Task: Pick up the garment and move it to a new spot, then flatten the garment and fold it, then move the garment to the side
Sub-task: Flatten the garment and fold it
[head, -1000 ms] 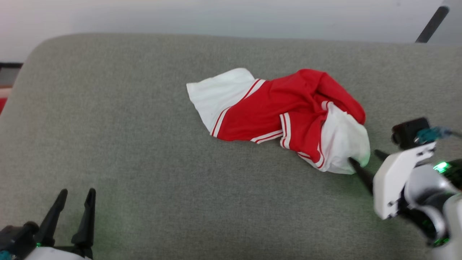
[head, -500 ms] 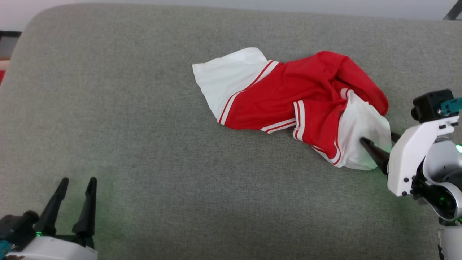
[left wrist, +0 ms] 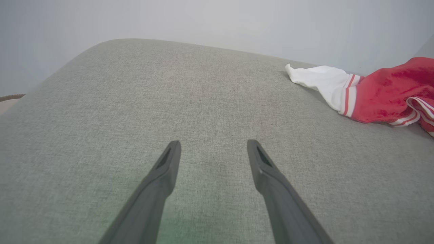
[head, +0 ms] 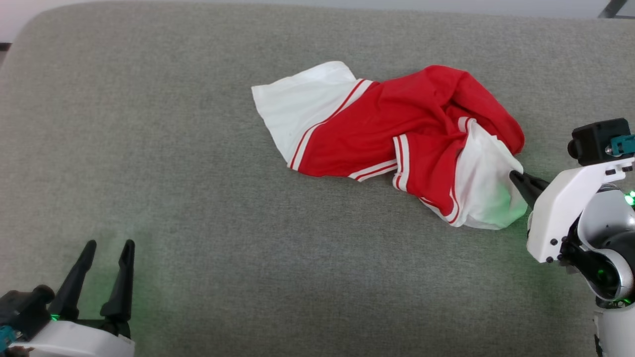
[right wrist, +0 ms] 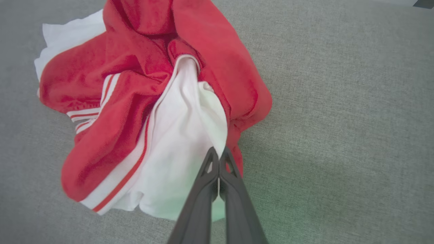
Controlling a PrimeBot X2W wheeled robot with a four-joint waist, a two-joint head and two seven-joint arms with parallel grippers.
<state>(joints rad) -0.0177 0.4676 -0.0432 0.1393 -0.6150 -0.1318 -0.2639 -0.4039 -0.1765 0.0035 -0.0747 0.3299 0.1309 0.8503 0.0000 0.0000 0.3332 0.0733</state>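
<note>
One of three steps live: pick-up | pinching garment (head: 397,144) sleeve tight with right gripper (right wrist: 218,154), right of grey cushion (head: 198,148) centre | left gripper (head: 110,243) splayed wide, empty (cushion's near-left) | next: lift clear, carry off.

The left gripper (head: 110,244), at the lower left of the head view, has two long matt-black fingers (left wrist: 271,183) that taper to blunt tips, each with a narrow slot on its inner face. They spring from a smooth white shell (head: 74,343) beside a black block (head: 22,307) with a teal fitting (head: 4,337) and a small green light (head: 54,316).

The right gripper (head: 514,174), at the right edge, has the same dark slotted fingers (right wrist: 237,193). Behind them is an angular white bracket (head: 565,208) dotted with dark screws (head: 549,242). It carries a boxy black camera housing (head: 593,141) with a teal connector (head: 622,145), above a rounded pale-grey joint (head: 603,220) lit green.
</note>
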